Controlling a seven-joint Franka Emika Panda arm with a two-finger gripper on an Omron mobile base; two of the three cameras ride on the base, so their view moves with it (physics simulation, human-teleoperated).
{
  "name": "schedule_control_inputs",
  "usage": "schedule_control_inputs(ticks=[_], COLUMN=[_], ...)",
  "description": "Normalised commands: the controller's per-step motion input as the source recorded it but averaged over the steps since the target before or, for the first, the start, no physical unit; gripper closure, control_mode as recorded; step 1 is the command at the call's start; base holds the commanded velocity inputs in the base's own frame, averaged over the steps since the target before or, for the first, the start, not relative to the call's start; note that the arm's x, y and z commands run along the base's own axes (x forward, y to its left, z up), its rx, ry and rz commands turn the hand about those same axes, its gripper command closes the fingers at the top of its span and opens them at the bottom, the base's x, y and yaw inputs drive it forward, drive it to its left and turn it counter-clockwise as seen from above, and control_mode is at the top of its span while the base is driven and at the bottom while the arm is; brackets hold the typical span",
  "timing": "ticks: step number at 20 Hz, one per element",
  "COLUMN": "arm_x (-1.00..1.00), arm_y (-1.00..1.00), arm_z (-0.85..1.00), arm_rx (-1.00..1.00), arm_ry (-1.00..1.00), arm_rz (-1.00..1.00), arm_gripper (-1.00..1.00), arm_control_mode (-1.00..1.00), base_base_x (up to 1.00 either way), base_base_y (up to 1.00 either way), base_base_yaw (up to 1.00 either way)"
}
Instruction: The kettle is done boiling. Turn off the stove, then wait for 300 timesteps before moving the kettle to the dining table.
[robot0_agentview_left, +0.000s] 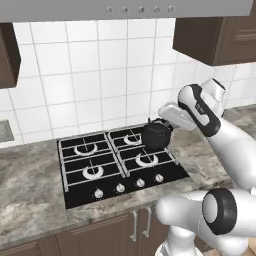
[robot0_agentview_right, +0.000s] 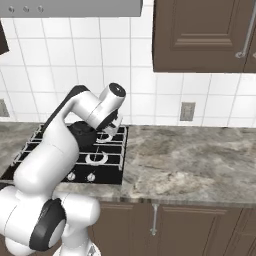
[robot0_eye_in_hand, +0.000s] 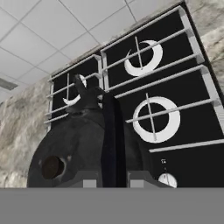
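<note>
Kettle (robot0_agentview_left: 156, 136): small, round, black, with arched handle, short spout and knobbed lid. Sits over the rear right quarter of the stove (robot0_agentview_left: 115, 165) in the left base view; whether it rests on the grate or hangs just above it cannot be told. In the hand view it lies close under the camera, spout pointing away toward the far burners, handle running as a dark band up the middle.

Tool (robot0_eye_in_hand: 113, 183): clenched on the kettle's handle; the two fingertips (robot0_eye_in_hand: 89, 183) stand just either side of the band at the bottom of the hand view. In the left base view the hand reaches the kettle from the right.

Stove: black four-burner cooktop set in the marble table (robot0_agentview_left: 30, 185), with light grey grates, silver burner rings and a row of four silver knobs (robot0_agentview_left: 120, 188) along its front edge. No flame can be made out.

Surroundings: white tiled wall (robot0_agentview_left: 90, 75); dark brown cabinets (robot0_agentview_right: 200, 35) above and below the table; grey hood (robot0_agentview_left: 125, 9) over the stove; wall outlet (robot0_agentview_right: 187, 111) to the right of the stove in the right base view.
</note>
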Motion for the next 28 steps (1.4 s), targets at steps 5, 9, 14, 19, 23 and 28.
schedule_control_inputs(ticks=[5,9,14,19,23,28], arm_x=[0.0,0.0,0.0,0.0,0.0,0.0], arm_y=[0.0,0.0,0.0,0.0,0.0,0.0], arm_z=[0.0,0.0,0.0,0.0,0.0,0.0], arm_rx=[0.0,0.0,0.0,0.0,0.0,0.0], arm_ry=[0.0,0.0,0.0,0.0,0.0,0.0], arm_rz=[0.0,0.0,0.0,0.0,0.0,0.0], arm_gripper=[1.0,1.0,1.0,1.0,1.0,1.0], arm_control_mode=[1.0,1.0,1.0,1.0,1.0,1.0], base_base_x=[-0.27,-0.18,-0.18,-0.18,-0.12,-0.17], base_base_y=[0.0,0.0,0.0,-0.02,-0.08,-0.13], base_base_yaw=[-0.36,-0.34,-0.34,-0.34,-0.31,-0.29])
